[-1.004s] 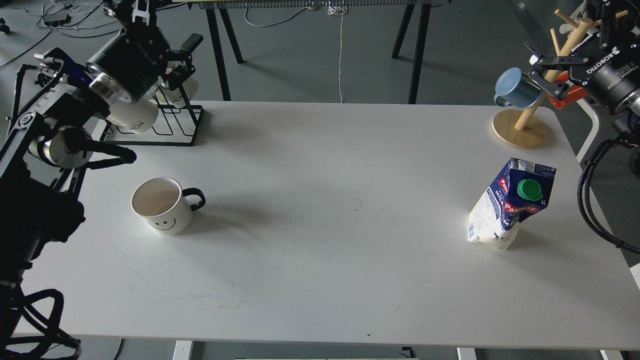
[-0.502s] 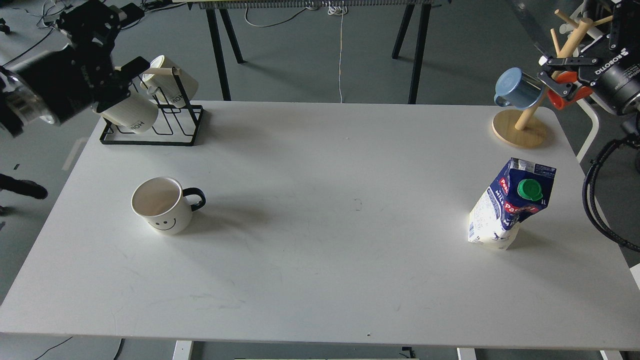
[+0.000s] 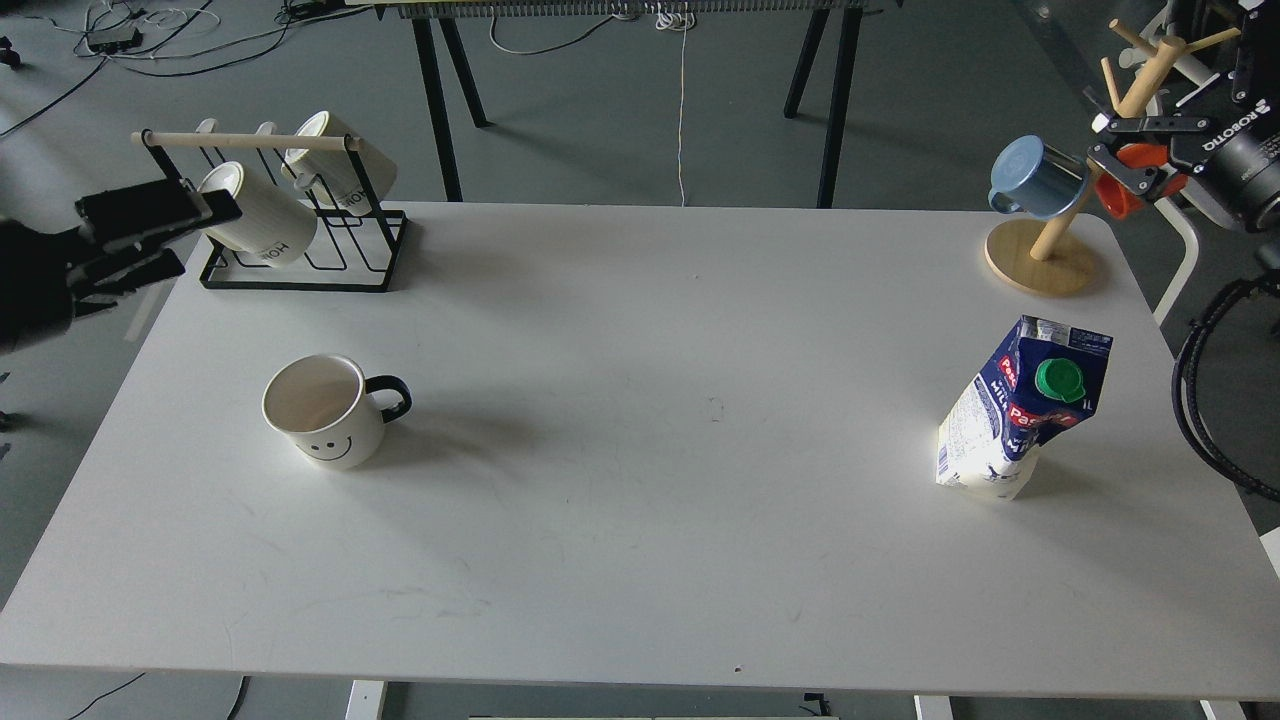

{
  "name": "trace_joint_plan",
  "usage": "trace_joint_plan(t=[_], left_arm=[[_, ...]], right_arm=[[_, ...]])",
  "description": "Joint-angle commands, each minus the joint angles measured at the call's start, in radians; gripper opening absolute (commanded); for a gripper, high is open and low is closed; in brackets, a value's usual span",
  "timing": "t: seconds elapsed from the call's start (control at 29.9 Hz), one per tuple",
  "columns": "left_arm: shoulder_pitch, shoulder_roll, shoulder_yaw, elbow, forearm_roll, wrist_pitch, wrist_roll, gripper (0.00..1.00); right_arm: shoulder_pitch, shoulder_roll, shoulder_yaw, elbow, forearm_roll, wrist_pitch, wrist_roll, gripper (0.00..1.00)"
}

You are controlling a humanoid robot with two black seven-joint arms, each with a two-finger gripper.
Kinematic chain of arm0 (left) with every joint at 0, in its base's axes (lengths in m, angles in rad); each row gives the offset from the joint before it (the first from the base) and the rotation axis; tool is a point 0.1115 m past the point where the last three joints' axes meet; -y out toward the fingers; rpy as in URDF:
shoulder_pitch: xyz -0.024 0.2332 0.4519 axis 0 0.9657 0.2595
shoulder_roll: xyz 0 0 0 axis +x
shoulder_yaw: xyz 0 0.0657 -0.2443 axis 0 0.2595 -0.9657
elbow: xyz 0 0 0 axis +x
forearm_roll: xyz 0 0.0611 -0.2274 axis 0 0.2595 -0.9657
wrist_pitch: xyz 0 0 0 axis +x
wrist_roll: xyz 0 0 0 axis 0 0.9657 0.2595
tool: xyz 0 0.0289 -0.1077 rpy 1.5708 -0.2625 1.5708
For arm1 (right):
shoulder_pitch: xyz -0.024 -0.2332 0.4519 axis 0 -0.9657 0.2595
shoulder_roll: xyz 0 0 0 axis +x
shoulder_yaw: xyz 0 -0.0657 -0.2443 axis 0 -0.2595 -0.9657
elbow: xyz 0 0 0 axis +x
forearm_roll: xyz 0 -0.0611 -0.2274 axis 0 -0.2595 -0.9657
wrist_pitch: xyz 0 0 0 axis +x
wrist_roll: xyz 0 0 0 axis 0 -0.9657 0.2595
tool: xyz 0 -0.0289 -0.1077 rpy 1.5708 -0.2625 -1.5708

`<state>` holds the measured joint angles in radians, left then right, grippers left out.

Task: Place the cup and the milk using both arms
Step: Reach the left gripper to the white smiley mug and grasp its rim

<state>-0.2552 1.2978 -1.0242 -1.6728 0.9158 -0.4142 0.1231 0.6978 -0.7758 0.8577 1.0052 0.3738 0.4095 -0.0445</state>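
one smiley cup (image 3: 325, 409) stands left on the white table (image 3: 640, 520), one milk carton (image 3: 1022, 408) leans at the right, well apart. two white mugs (image 3: 262, 218) hang on a black rack (image 3: 300, 262); a blue mug (image 3: 1035, 178) hangs on a wooden tree (image 3: 1042, 262). grey floor, cables and trestle legs behind. since half a second ago the left gripper (image 3: 150, 238) has dropped off the table's left edge, fingers apart, holding nothing; the right gripper (image 3: 1125, 150) has stayed nearly still by the wooden tree, fingers apart, holding nothing.
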Motion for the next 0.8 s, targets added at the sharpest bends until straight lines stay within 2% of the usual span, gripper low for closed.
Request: trace_joint_plan(t=[0.0, 0.23, 0.47, 0.77], left_arm=[[0.002, 0.002, 0.09, 0.007, 0.202, 0.008, -0.011, 1.0], [0.007, -0.066, 0.142, 0.033, 0.391, 0.038, 0.004, 1.0], [0.008, -0.186, 0.173, 0.093, 0.606, 0.041, 0.01, 1.0], [0.008, -0.219, 0.182, 0.123, 0.669, 0.041, 0.03, 0.99]], right_arm=[[0.0, 0.001, 0.001, 0.0, 0.0, -0.001, 0.0, 0.99], [0.0, 0.003, 0.008, 0.003, 0.0, -0.001, 0.002, 0.99], [0.002, 0.001, 0.006, 0.01, -0.001, 0.0, 0.0, 0.99], [0.006, -0.01, 0.006, 0.046, -0.003, 0.0, 0.002, 0.99]])
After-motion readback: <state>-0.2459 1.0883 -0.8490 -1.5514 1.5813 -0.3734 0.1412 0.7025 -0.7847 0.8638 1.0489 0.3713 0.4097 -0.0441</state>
